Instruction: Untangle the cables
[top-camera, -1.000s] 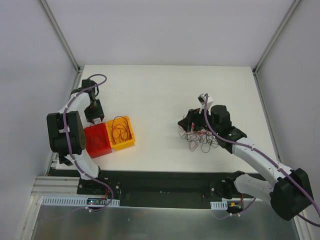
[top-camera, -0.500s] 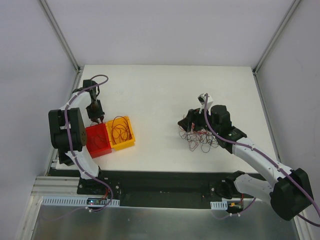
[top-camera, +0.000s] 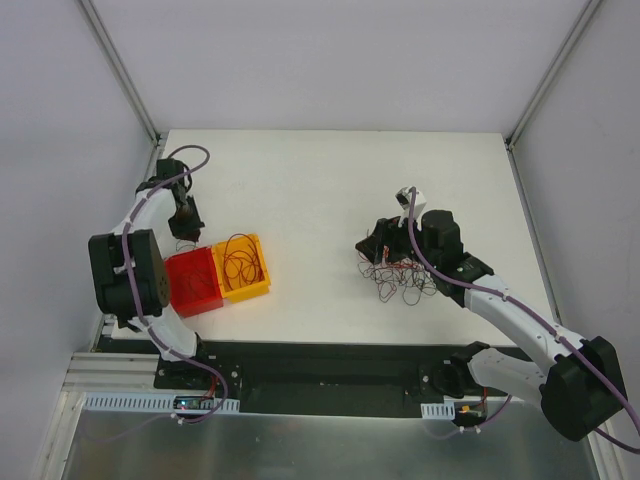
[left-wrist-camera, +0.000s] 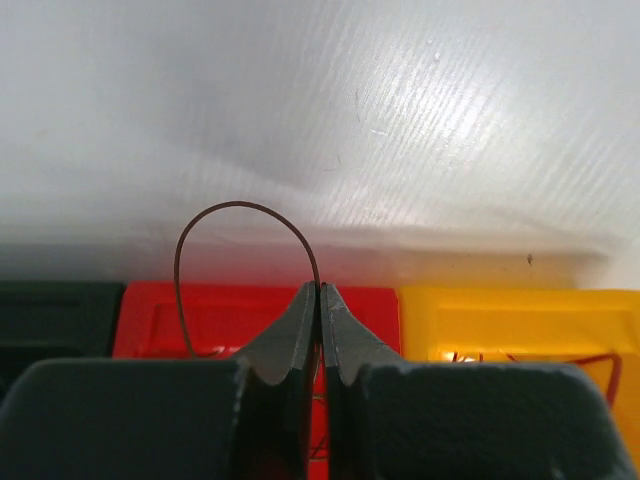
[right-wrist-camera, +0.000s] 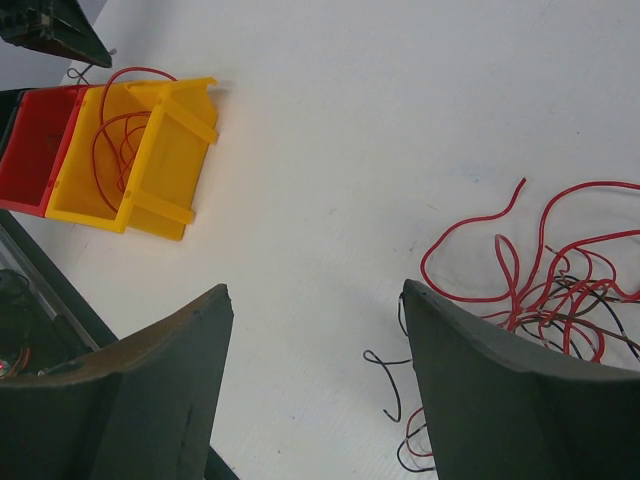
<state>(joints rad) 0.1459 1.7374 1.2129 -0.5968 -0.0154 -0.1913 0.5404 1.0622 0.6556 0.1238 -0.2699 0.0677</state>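
We are seeing the left jaws pressed together on 1 thin dark wire (left-wrist-camera: 240, 206), which is arching up in a loop above the tips. Over the last second the left arm (top-camera: 150, 215) has stayed at the far edge of the red bin (top-camera: 193, 280), and its jaws have just closed on the wire. In the left wrist view the red bin is lying just below the tips. The yellow bin (top-camera: 243, 266) is sitting right against it, with several red loops inside.

The right jaws are spread wide and are holding nothing. They have not been moving, and they are hovering at the left edge of the main tangle (top-camera: 402, 280) of red and black cables. That tangle is lying on the table well apart from the bins.

We are judging that 1 wire is free of the heap but not yet dropped. The left jaws are holding it by the red bin, and most of the tangle is still waiting to be sorted
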